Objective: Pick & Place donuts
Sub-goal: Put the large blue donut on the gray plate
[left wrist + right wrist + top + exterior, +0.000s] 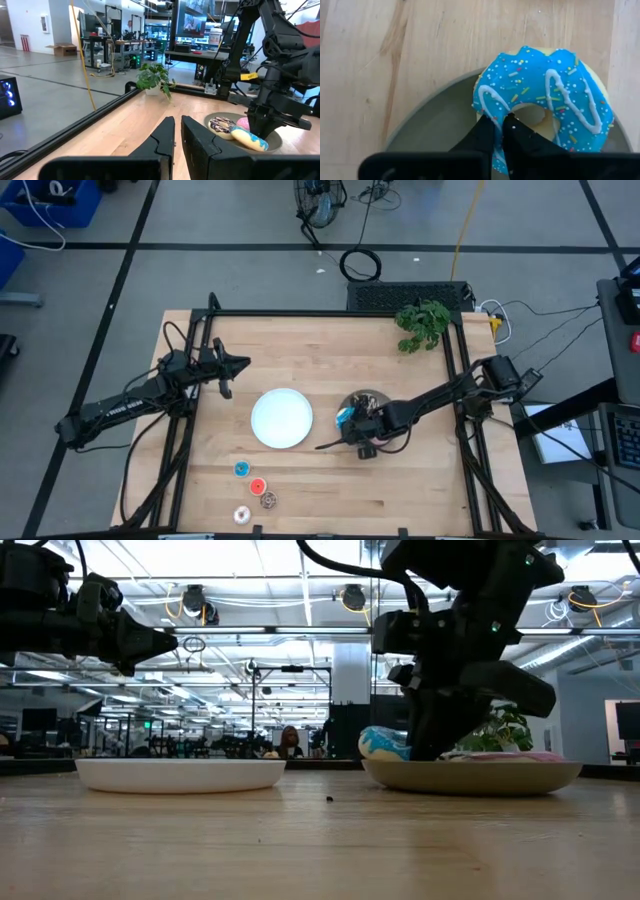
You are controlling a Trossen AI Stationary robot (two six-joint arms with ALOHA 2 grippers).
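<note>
So closest to the front edge of the pale wooden table (330, 500) there's a little cluster of four tiny toy ring donuts: a blue one (241, 469), a red one (257, 486), a brown one (268, 500) and a white one (241, 515). Nothing is near them, so I'd guess they're just waiting their turn.

Next back is the round white plate (281, 418), which has nothing on it, probably the drop-off spot. Just beside it sits the round grey plate (470, 776) with the three bigger donuts. The right gripper (501, 131) is down in that plate, and its two dark fingers are pinched together on the rim of the blue-frosted sprinkled donut (545, 102), one finger poking through the hole, the other on the outer edge. Grabbing the ring wall like that makes sense, since the whole donut looks too wide to span. The brown donut with white drizzle (221, 124) and the pink donut (244, 123) lie right up against it in the same plate.

Farther back, the left gripper (177, 131) hangs above the table, well apart from everything, fingers closed on nothing. Looks parked.
</note>
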